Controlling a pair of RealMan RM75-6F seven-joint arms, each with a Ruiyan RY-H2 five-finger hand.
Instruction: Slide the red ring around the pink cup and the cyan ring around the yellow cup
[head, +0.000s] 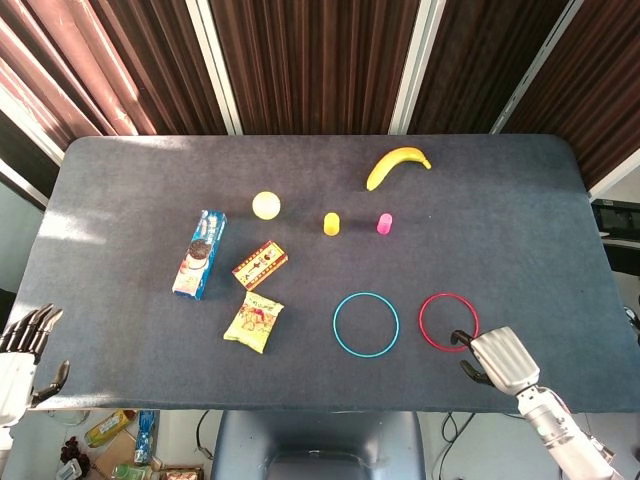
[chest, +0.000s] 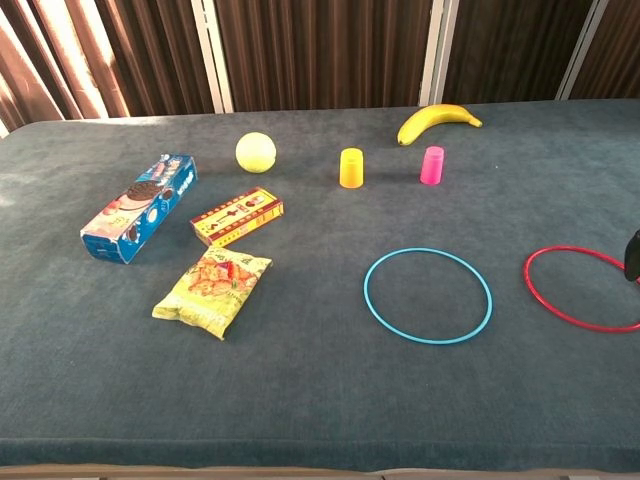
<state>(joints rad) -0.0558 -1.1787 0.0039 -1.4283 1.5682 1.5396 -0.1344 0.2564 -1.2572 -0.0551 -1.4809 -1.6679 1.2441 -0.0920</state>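
Red ring (head: 448, 321) flat on bench (head: 520, 220) near front edge, cyan ring (head: 365, 324) just beside it on its left, both well short of pink cup (head: 384, 223) and yellow cup (head: 331, 222) standing upright behind them. Right hand (head: 497, 358) at red ring's near-right rim, fingers (head: 462, 337) curled over it, touching or gripping, cannot tell. Left hand (head: 22, 352) off bench's front-left corner, fingers straight and released, holding nothing.
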